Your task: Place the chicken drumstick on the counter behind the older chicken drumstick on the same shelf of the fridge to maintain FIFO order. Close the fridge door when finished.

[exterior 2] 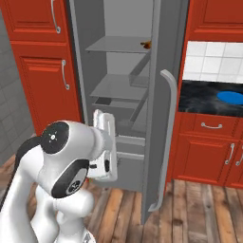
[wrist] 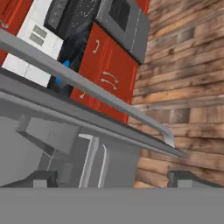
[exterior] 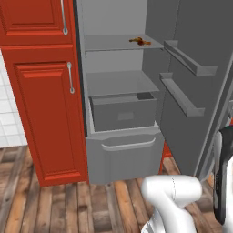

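While two chicken drumsticks lie near the right end of the upper shelf (exterior: 109,43) inside the fridge (exterior: 113,18), presumably the older one in front, the fridge door (exterior 2: 163,57) stands wide open for access. Beyond it, the counter (exterior 2: 199,102) carries a blue plate (exterior 2: 231,97); no drumstick is to be seen there. Nothing sits between the gripper (wrist: 111,179) fingertips, which are well apart, low beside the door's edge.
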Motion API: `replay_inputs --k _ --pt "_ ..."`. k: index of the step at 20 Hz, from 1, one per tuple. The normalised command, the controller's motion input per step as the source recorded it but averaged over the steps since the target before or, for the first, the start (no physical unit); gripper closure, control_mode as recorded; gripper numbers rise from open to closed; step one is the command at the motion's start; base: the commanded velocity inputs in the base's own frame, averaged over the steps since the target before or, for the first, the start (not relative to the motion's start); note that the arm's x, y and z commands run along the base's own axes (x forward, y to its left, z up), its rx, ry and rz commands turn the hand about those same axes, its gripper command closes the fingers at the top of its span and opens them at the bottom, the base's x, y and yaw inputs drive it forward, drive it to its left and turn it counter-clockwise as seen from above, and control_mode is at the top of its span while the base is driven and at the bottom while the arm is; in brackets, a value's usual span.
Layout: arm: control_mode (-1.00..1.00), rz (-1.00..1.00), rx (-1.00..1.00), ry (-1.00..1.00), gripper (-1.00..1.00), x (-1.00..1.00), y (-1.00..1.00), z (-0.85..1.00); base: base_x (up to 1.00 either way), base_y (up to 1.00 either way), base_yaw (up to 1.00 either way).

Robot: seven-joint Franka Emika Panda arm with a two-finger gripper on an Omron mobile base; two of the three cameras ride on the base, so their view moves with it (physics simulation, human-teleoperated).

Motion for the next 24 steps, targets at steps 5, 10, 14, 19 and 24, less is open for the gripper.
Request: replay_inputs --k 5,10,14,19,24 --pt "-1.00 0.00 0.21 -0.21 -1.00 -0.62 -1.00 0.00 0.00 0.00 0.00" --pt "-1.00 0.03 0.21 -0.11 -1.00 0.06 -1.00 -0.11 0.00 0.00 0.00" --pt "-1.00 0.07 0.02 0.03 -1.00 0.67 -0.49 -0.28 0.00 0.00 0.00" --pt "-1.00 0.19 0.03 0.00 -1.00 0.87 -0.48 -0.39 0.00 0.00 0.00" --pt "-1.00 0.29 0.06 -0.01 -1.00 0.91 -0.30 -0.41 0.00 0.00 0.00"
